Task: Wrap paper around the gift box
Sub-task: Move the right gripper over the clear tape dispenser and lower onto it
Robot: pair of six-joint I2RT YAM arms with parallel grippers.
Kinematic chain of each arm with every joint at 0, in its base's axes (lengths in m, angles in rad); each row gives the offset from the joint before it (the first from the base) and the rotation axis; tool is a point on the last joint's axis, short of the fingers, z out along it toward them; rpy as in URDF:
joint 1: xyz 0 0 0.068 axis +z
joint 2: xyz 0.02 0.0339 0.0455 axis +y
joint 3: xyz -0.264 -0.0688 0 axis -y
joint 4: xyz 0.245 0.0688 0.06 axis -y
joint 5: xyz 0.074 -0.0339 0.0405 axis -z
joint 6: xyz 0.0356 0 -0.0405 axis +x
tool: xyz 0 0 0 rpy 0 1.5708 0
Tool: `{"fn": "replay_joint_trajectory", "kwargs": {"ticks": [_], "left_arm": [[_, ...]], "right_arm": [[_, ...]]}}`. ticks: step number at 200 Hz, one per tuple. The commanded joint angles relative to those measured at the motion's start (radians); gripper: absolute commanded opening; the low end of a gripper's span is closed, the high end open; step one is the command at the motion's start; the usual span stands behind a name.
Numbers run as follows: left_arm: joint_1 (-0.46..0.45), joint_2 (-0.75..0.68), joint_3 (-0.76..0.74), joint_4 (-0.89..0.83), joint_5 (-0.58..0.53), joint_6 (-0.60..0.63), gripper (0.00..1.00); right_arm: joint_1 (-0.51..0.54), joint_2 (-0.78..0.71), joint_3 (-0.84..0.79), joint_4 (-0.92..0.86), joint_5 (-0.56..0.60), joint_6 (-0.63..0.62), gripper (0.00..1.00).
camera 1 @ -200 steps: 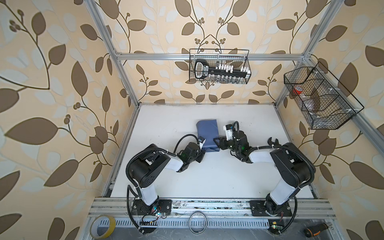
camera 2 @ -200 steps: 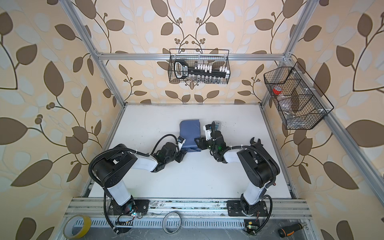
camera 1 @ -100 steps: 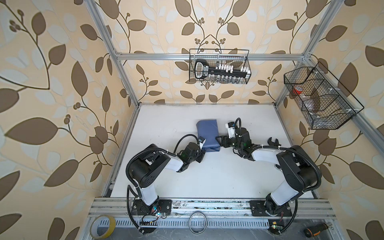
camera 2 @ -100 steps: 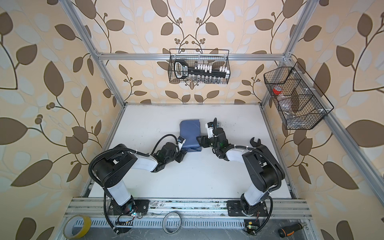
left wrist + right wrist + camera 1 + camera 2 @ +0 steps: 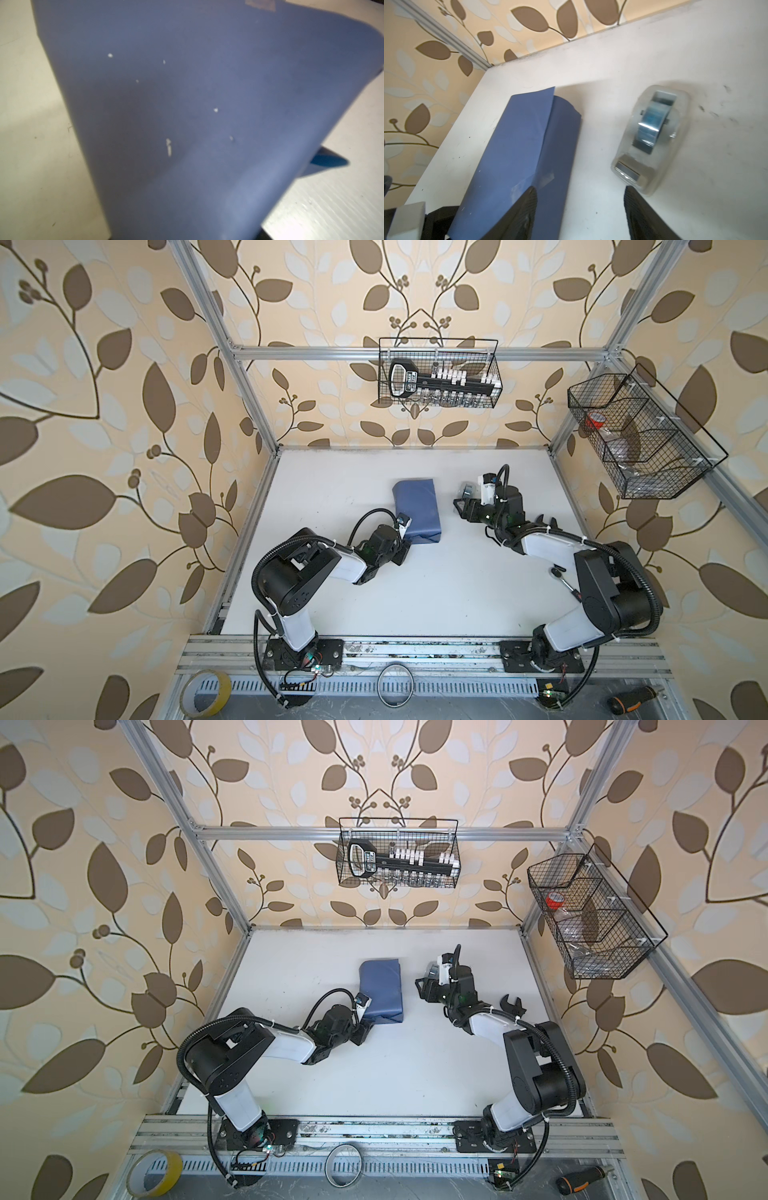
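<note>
Folded slate-blue paper (image 5: 521, 145) near clear tape dispenser (image 5: 652, 141)

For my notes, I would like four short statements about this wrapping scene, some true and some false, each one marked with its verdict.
1. The paper lies flat and unfolded. False: it is folded up into a closed bundle.
2. The right gripper is open and holds nothing. True.
3. The tape dispenser sits on top of the paper. False: it sits on the table, beside the paper and apart from it.
4. The left gripper is at the folded paper's end nearest the arms' bases. True.
</note>
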State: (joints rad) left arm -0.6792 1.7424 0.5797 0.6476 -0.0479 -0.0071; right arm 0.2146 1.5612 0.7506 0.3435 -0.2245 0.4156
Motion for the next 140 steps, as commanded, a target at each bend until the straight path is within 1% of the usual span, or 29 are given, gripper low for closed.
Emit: {"fn": "replay_joint_trajectory", "kwargs": {"ticks": [1,24,47,93,140], "left_arm": [[0.006,-0.015,0.0,0.026,0.014,-0.004,0.53],[0.007,-0.015,0.001,0.026,0.013,-0.003,0.53],[0.007,-0.013,0.002,0.028,0.016,-0.004,0.53],[0.007,-0.013,0.002,0.027,0.016,-0.004,0.53],[0.006,-0.009,0.006,0.027,0.017,-0.004,0.53]], "right_arm": [[-0.028,0.037,0.085,-0.111,0.032,0.013,0.68],[-0.047,0.095,0.155,-0.181,0.025,0.007,0.66],[-0.069,0.149,0.205,-0.22,-0.013,0.026,0.62],[-0.103,0.203,0.239,-0.238,-0.078,0.047,0.55],[-0.112,0.259,0.262,-0.234,-0.13,0.061,0.51]]}}
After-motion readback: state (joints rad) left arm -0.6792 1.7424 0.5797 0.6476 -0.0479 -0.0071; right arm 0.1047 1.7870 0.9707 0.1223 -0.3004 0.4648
